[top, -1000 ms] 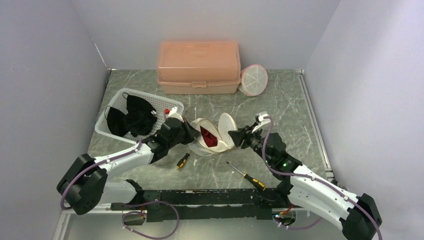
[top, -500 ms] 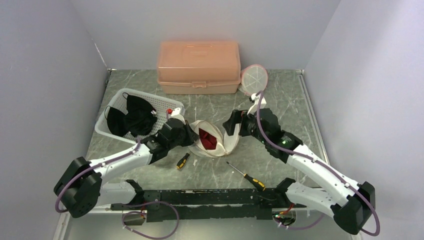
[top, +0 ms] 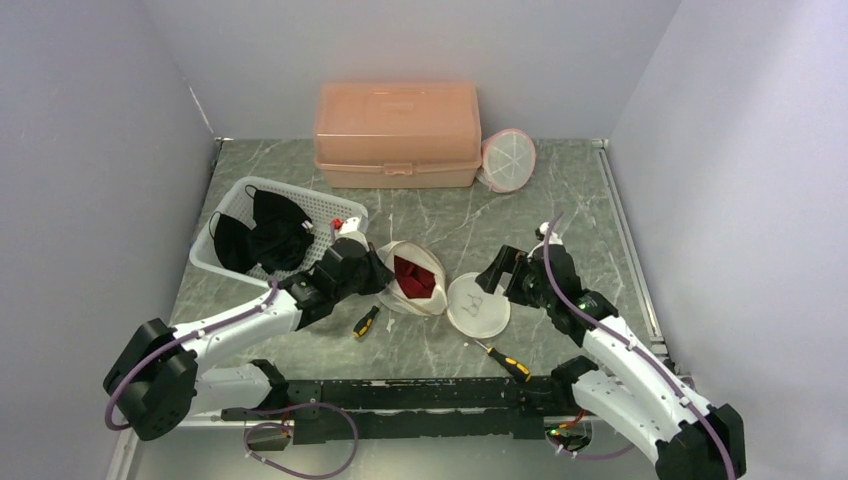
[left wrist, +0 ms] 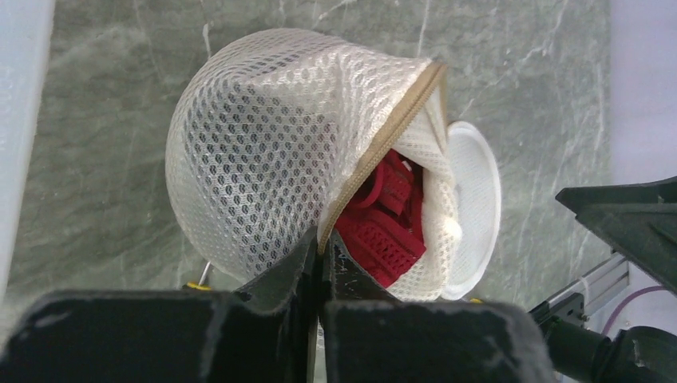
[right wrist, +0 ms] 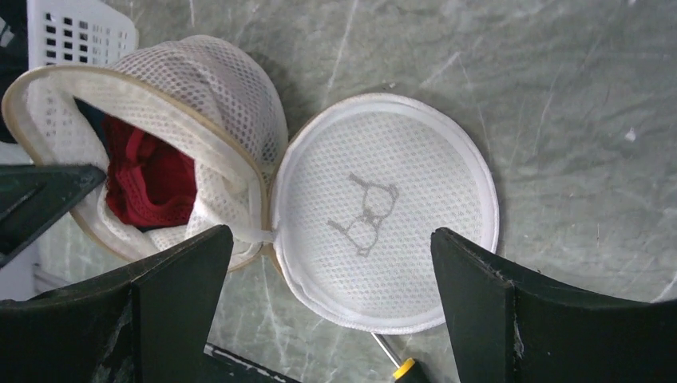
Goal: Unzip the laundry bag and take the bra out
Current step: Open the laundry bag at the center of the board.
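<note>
The white mesh laundry bag (top: 395,260) lies unzipped at mid-table, its mouth gaping, and the red bra (top: 413,277) shows inside it. The round lid flap (top: 478,303) lies flat on the table to the bag's right. My left gripper (top: 378,272) is shut on the bag's tan zipper rim (left wrist: 375,152), with the bra (left wrist: 383,227) just beyond the left gripper (left wrist: 323,249). My right gripper (right wrist: 329,235) hovers wide open above the lid flap (right wrist: 383,211), holding nothing. The bag (right wrist: 223,80) and bra (right wrist: 152,179) sit to its left.
A pink lidded box (top: 397,135) stands at the back, with a second round mesh bag (top: 508,160) leaning beside it. A white basket (top: 342,209) of black garments is at left. A short screwdriver (top: 365,321) and a long one (top: 495,353) lie near the front.
My right gripper opened and let go of the lid flap, which dropped flat onto the table. The right arm drew back to the right. The left gripper kept its hold on the rim.
</note>
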Controlling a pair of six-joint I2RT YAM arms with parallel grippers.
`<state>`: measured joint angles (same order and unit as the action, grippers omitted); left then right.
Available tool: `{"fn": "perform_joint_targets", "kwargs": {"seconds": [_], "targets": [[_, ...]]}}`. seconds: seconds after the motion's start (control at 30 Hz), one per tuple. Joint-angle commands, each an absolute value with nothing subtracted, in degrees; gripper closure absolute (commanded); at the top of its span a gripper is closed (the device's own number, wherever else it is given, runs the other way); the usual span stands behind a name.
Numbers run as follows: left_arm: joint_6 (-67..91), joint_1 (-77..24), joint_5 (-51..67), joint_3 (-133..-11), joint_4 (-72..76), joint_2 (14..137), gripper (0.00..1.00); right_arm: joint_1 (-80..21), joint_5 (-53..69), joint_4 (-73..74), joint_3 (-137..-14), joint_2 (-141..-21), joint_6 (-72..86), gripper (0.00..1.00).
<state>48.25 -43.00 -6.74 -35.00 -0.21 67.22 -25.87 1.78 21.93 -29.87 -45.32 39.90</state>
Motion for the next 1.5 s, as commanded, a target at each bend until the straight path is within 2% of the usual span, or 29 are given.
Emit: {"fn": "perform_joint_targets", "kwargs": {"seconds": [0.0,0.07,0.13,0.2,0.37,0.43,0.57,0.73,1.0,1.1,1.23,1.47], "targets": [[48.4,-43.3,-7.3,-36.9,-4.3,66.1,0.86,-21.7,7.5,15.9,-26.4,-44.6,47.1,0.0],[48.1,-43.3,-7.7,-37.8,-6.5,65.3,0.71,-21.4,7.0,14.7,-25.3,-44.1,47.0,0.0],[47.7,-43.2,-9.0,-39.6,-10.0,64.2,0.49,-21.4,6.2,14.1,-24.7,-43.2,46.1,0.0],[46.3,-43.2,-11.0,-42.9,-14.8,63.6,0.34,-21.4,5.6,14.2,-24.6,-42.5,44.9,0.0],[39.3,-42.7,-15.2,-54.1,-27.3,65.2,0.17,-21.4,7.3,11.7,-23.3,-41.4,43.1,0.01],[35.4,-41.1,-12.4,-58.7,-30.1,68.1,0.14,-21.4,9.4,9.7,-23.0,-42.4,42.1,0.01],[27.5,-36.4,-1.2,-67.8,-36.3,77.7,0.18,-21.6,14.8,4.5,-23.0,-46.4,41.1,0.05],[21.7,-35.7,3.0,-75.5,-40.4,86.9,0.2,-22.7,17.3,-1.0,-24.0,-52.1,41.2,0.07],[19.8,-35.7,6.8,-76.4,-40.2,90.6,0.24,-30.9,14.4,-3.9,-29.8,-63.4,39.7,0.11],[19.9,-35.7,7.6,-75.5,-40.0,90.9,0.34,-32.2,14.7,-6.0,-30.5,-66.8,40.0,0.16],[20.3,-35.7,7.7,-74.1,-39.9,90.8,0.52,-34.6,16.0,-6.9,-31.7,-70.6,39.1,0.27],[21.5,-35.6,7.8,-72.4,-38.4,89.5,0.76,-36.7,16.0,-8.9,-30.0,-73.2,40.0,0.46]]}}
